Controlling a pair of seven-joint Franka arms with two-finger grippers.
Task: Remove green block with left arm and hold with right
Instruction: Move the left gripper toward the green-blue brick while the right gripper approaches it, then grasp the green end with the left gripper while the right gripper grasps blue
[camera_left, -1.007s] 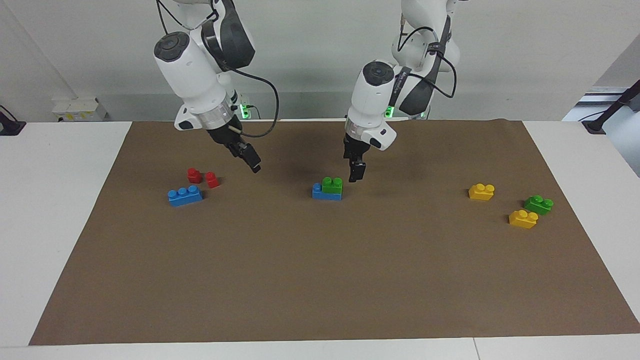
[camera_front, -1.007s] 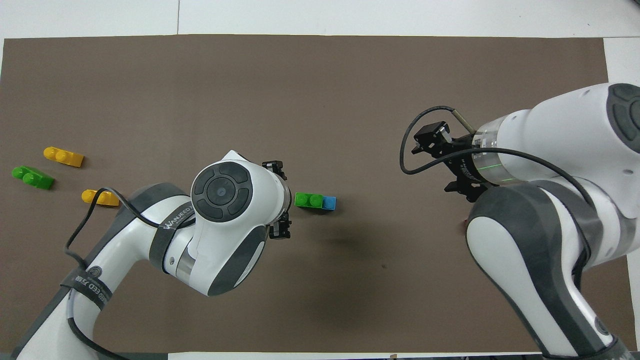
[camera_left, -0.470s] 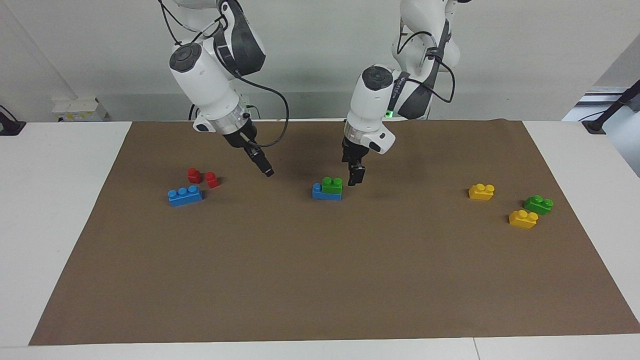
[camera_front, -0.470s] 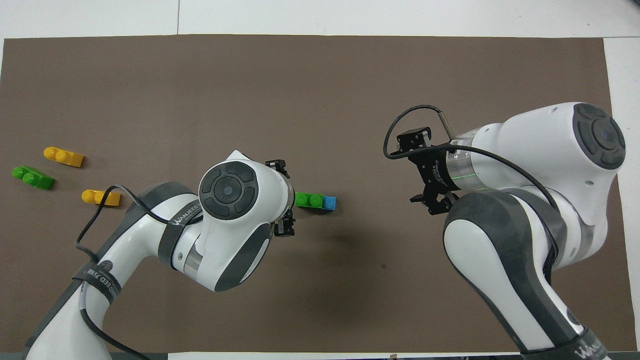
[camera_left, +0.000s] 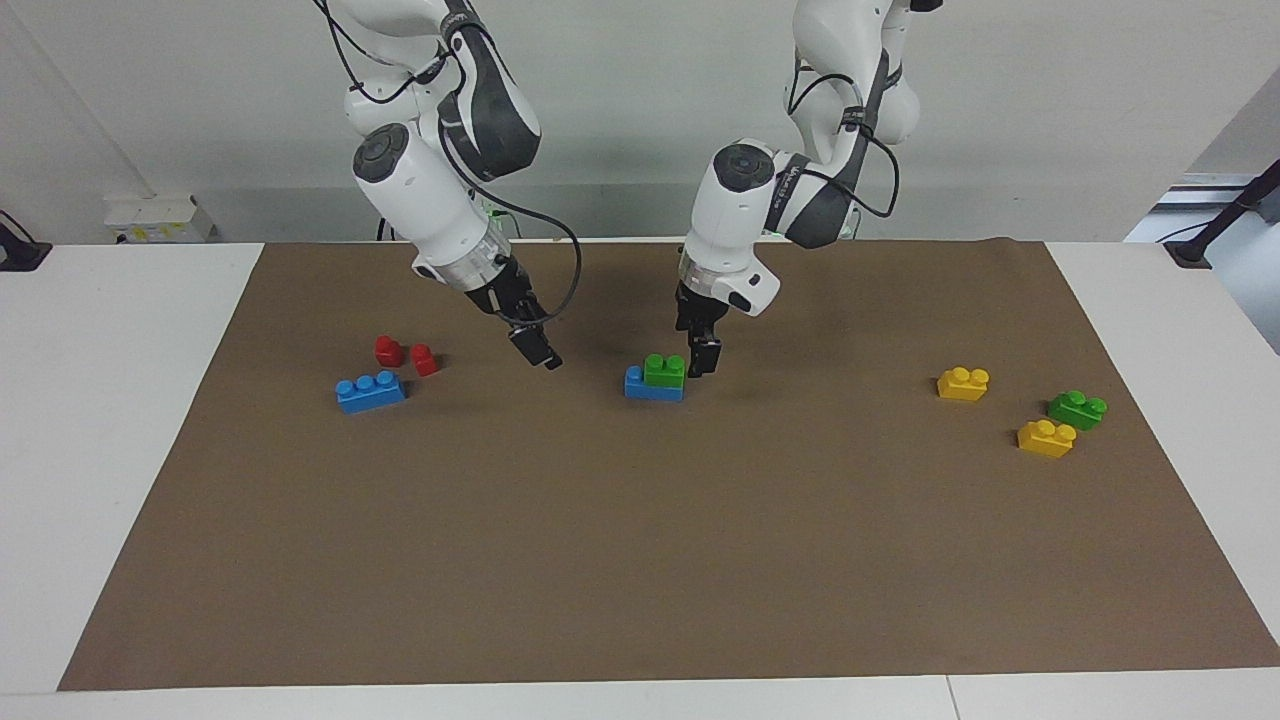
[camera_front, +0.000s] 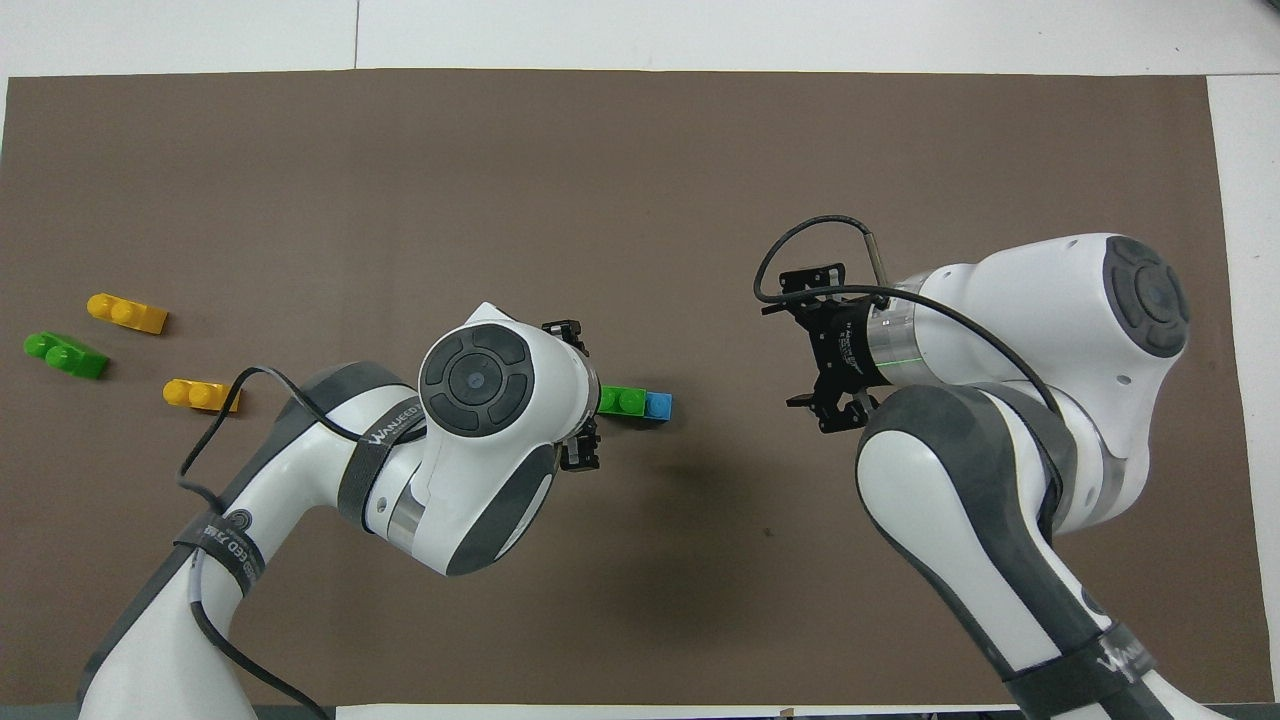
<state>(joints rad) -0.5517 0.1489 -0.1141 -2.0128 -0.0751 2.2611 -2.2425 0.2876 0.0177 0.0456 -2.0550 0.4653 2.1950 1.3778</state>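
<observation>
Left end effector, jaws wide and empty, has dropped in just beside the green block stacked on a blue brick mid-bench, while the right end effector, also spread wide, has swung closer over the mat. Count two blue, two green, two yellow, two red; the arm strap reads "WANJEED".

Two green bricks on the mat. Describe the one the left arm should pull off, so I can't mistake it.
Near the middle of the brown mat, right by the left gripper, sits a blue brick. The green block is stacked on it. The other green brick lies flat on the mat among yellow bricks.
</observation>
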